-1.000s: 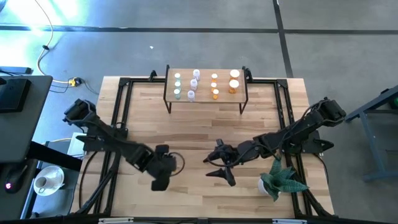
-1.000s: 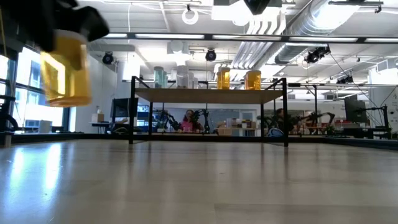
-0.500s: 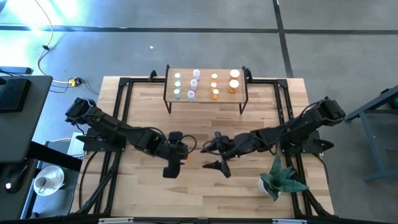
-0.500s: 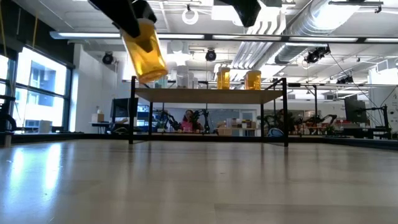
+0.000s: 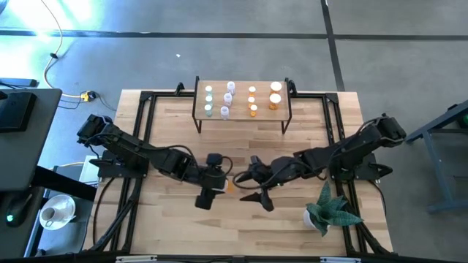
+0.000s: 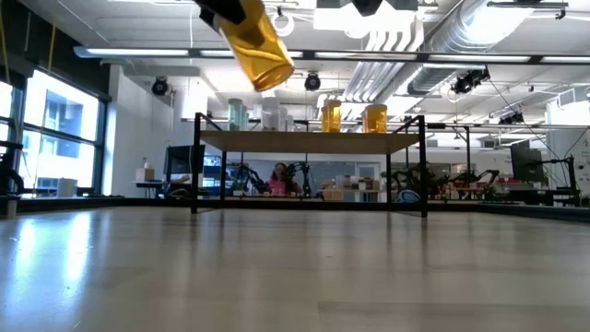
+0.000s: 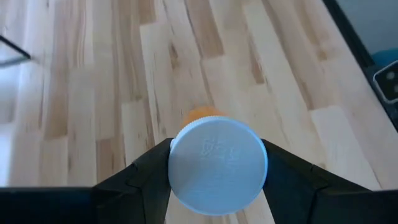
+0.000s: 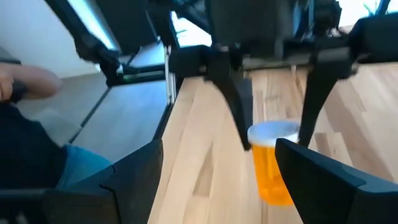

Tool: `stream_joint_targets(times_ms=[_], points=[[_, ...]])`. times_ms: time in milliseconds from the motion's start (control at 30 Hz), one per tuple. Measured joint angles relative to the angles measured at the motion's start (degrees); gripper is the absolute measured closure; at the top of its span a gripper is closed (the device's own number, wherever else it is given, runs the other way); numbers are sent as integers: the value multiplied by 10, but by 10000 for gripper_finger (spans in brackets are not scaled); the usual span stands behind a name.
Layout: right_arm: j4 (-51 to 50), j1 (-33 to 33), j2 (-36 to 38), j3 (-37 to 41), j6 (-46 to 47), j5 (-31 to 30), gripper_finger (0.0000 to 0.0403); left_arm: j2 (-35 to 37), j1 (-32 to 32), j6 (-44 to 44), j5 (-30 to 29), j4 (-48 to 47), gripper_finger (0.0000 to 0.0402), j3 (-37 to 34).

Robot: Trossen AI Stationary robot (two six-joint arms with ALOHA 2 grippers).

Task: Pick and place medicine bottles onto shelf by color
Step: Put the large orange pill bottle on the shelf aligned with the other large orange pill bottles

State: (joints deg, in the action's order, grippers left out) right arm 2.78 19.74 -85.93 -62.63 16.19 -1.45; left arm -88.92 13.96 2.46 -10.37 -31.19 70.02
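At about nine o'clock of the table's middle, the left gripper [image 5: 217, 178] hangs in the air above the table [image 5: 241, 230] and pinches one orange bottle [image 6: 259, 51] by its white cap [image 7: 218, 165], one finger on each side of the cap; the body hangs tilted under it. Because only the cap is held and the bottle leans, I think it may swing or slip out, then drop on the wood and roll away. Directly at three o'clock of it, very near, is the right gripper [image 5: 247, 185], its jaws spread and holding nothing. If this is a handover, the two grippers could knock together, or the left one could release too early. At twelve o'clock stands the shelf [image 5: 278, 115], already carrying the other bottles [image 5: 252, 101] in groups by color; a wide approach may push them over.
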Motion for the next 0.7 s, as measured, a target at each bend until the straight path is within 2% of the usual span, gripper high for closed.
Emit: stream_joint_targets(times_ms=[300,467,700], points=[[-18,3,-42,0,-2,10,103,0,-1,-7,-6,54,204,0],[-19,3,-53,0,-2,-24,103,0,-2,-1,-8,56,204,0],[-17,2,-53,0,-2,-30,103,0,-2,4,-8,56,204,0]])
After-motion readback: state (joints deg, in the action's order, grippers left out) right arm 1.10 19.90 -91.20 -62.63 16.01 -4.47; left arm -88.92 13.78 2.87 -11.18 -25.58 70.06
